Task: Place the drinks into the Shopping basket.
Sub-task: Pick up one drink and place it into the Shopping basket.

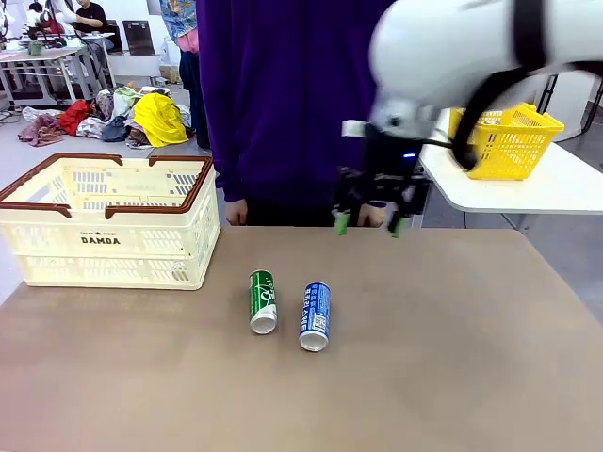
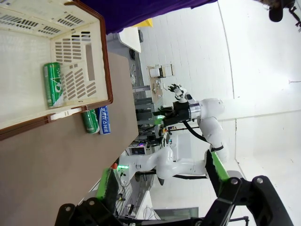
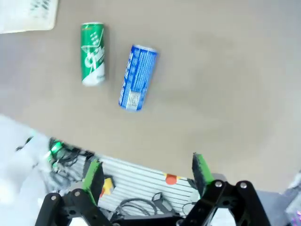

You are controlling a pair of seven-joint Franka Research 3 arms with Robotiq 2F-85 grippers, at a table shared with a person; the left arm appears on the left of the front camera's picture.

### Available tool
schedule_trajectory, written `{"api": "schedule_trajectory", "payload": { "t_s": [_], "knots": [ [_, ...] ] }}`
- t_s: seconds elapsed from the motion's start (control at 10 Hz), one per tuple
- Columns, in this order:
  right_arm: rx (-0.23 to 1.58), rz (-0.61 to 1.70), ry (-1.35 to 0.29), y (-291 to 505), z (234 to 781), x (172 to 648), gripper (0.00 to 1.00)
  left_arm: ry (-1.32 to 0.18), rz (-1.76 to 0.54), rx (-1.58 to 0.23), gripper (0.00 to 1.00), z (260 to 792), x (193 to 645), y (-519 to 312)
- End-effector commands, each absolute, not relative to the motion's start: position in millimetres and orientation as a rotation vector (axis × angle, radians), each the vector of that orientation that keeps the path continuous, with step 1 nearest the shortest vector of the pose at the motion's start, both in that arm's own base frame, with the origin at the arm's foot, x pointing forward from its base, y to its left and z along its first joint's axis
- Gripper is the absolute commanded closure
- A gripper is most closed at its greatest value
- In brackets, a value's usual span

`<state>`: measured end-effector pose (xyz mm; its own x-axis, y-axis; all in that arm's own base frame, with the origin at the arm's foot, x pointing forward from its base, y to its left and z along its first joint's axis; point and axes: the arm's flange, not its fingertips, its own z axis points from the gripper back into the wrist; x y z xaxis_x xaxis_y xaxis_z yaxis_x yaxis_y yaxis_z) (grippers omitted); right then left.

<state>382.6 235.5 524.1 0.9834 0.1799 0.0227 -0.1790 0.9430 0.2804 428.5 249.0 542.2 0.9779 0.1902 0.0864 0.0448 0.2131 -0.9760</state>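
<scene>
**A:** While the right gripper (image 1: pixel 369 224) hangs over the near side of the table (image 1: pixel 452 377), how do its jaws stand?

**B:** They are spread wide, with nothing between the green pads. The gripper hovers clear of the tabletop, well away from the person (image 1: pixel 283 94) in the purple top.

**A:** And the drinks?

**B:** Two lie on their sides near the middle of the table. One is a green can (image 1: pixel 263 301), and just beside it, on the robot's right, is a blue can (image 1: pixel 315 316). They are close but not touching, roughly parallel, each with a silver end toward the robot. Neither is under the gripper; both lie farther from the robot than it does.

**A:** Is anything in the Shopping basket (image 1: pixel 151 240)?

**B:** Yes. The left wrist camera looks into it and shows a second green can (image 2: pixel 52 84) lying flat on the basket floor, next to a slotted wall.

**A:** Where does that basket sit?

**B:** It sits on the table's left part, toward the far edge, with its "DAMDA" side facing the robot. The two loose cans are off to its right, outside it.

**A:** What about the left gripper (image 2: pixel 159 165)?

**B:** Its fingers are also parted wide and hold nothing. It is away from the basket and the cans.

**A:** Anything else nearby?

**B:** A yellow basket (image 1: pixel 509 141) stands on a white side table (image 1: pixel 565 188) behind the right arm.
</scene>
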Motion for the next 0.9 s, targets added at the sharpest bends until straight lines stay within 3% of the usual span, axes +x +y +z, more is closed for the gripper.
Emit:
{"api": "schedule_trajectory", "payload": {
  "t_s": [0.0, 0.4, 0.6, 0.8],
  "knots": [
    [0.575, 0.129, -0.085, 126.4, 527.0, 334.5, 0.0, -0.2, 0.11, -1.35, 0.0, 543.7, 425.0, 245.4],
    [1.201, -0.088, -0.121, -39.1, 496.6, 274.0, 0.0, -0.2, 0.11, -1.35, 0.0, 543.7, 425.0, 245.4],
    [1.391, -0.105, -0.108, -86.6, 475.4, 257.5, 0.0, -0.2, 0.11, -1.35, 0.0, 543.7, 425.0, 245.4],
    [1.465, -0.077, -0.167, -113.9, 440.5, 255.3, 0.0, -0.2, 0.11, -1.35, 0.0, 543.7, 425.0, 245.4]
  ]
}}
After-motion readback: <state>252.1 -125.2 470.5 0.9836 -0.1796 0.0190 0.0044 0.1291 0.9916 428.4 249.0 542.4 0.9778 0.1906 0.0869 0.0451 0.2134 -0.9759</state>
